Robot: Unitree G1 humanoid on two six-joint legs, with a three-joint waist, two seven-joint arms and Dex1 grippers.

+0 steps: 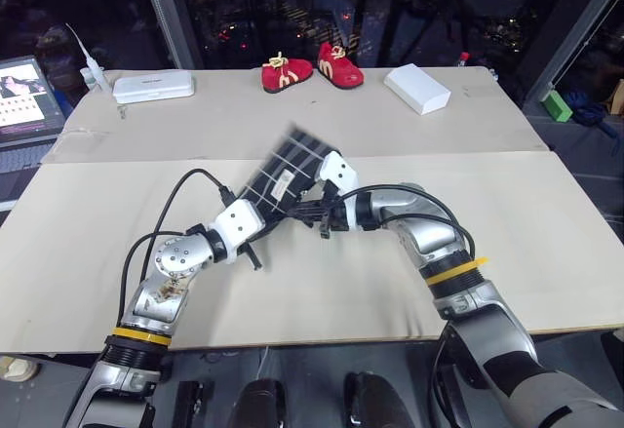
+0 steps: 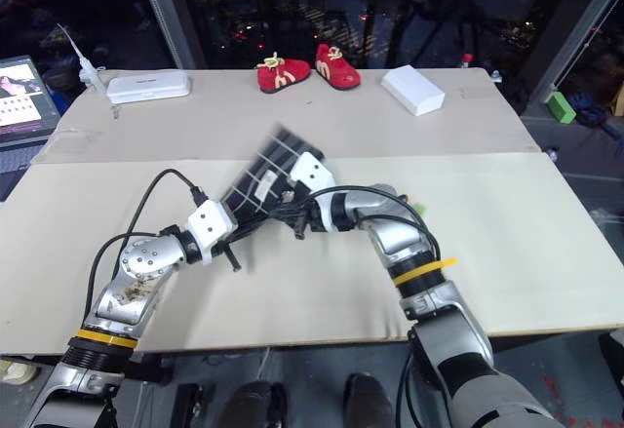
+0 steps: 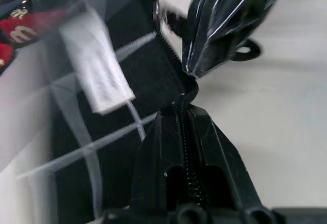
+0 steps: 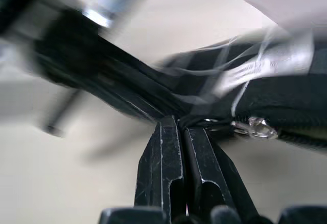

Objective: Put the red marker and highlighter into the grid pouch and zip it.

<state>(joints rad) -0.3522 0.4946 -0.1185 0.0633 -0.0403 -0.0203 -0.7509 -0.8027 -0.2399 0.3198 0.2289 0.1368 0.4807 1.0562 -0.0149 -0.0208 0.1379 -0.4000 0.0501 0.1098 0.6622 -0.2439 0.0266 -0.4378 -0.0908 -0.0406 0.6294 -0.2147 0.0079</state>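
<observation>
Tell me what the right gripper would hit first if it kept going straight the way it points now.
Likely the left gripper. The right gripper is shut on the zipper pull cord of the grid pouch and points across toward the left gripper, which clamps the pouch's near end. Depth is unclear.

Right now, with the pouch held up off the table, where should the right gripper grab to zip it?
Probably the zipper pull, approached from the zipper edge. The left gripper clamps the pouch at one end, tilted up off the table, so that edge is free. The right gripper is shut on the cord beside it.
</observation>
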